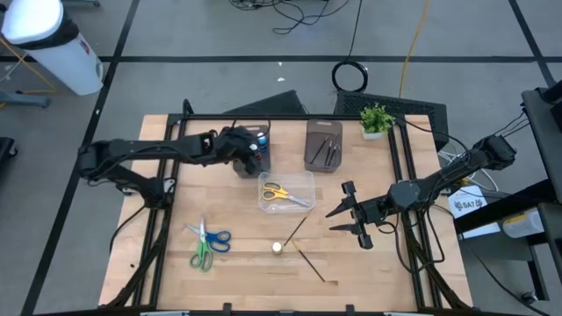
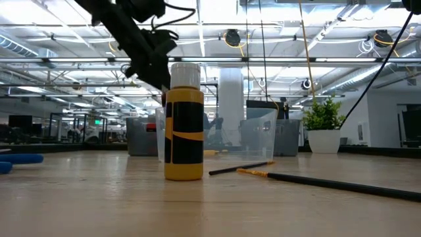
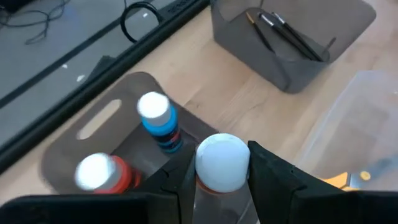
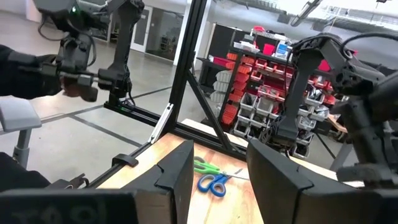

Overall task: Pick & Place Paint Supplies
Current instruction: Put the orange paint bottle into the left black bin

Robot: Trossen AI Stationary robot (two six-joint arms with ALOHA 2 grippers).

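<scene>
Item in hand: one small paint bottle (image 3: 222, 163) with a pale round cap, clamped by my left end effector (image 3: 222, 180), whose two dark fingers (image 3: 273, 177) sit just apart, pressing the bottle from either side just under the cap. I judge it light, rigid and smooth-walled, so likely slippery; the grip belongs on the straight body below the cap, square across, not on the domed top. Location: over the dark grey tray (image 3: 74, 146) at the rear left of the tabletop (image 1: 237, 254), where a blue-labelled bottle (image 3: 158, 121) and a red-labelled bottle (image 3: 102, 174) already stand upright close together; whether my bottle's base touches the tray floor I cannot tell, since my own fingers hide it. Other stock: thin dark brushes (image 3: 286, 31) lying in a second grey tray (image 1: 323, 145), stiff but slender, best taken mid-shaft; yellow-handled scissors (image 1: 281, 193) inside the clear plastic box (image 1: 286, 179), hard and flat; blue and green scissors (image 1: 206, 244) loose on the tabletop front left; two more brushes (image 1: 303, 246) and a yellow bottle with a white cap (image 2: 183, 122) standing near the front centre. My right end effector (image 1: 353, 215) hangs over the tabletop's right side with its fingers partly spread, holding nothing.
</scene>
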